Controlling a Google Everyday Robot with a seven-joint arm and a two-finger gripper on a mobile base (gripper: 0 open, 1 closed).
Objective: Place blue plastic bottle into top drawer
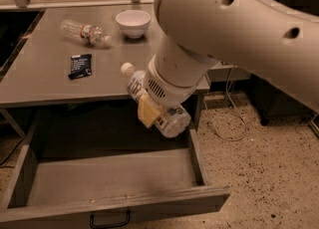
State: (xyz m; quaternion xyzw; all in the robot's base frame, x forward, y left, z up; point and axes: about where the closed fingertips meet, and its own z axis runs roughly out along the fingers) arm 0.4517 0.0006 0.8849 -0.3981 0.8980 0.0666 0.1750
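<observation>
My gripper (152, 107) is shut on the blue plastic bottle (168, 118). The bottle lies tilted in the grip, its white cap (127, 68) up to the left and its clear ribbed base down to the right. It hangs in the air over the right rear part of the open top drawer (114, 178), just in front of the table's front edge. One yellowish finger (147, 111) shows across the bottle's body. The drawer is pulled out, wide and grey, with a small black handle (109, 220) at the front centre. Nothing lies inside it.
On the grey table (45, 83) lie a slimmer clear bottle with a red-and-white label (85, 32), a white bowl (133, 23) and a small dark packet (80, 66). My large arm (234, 34) fills the upper right. Speckled floor and cables lie to the right.
</observation>
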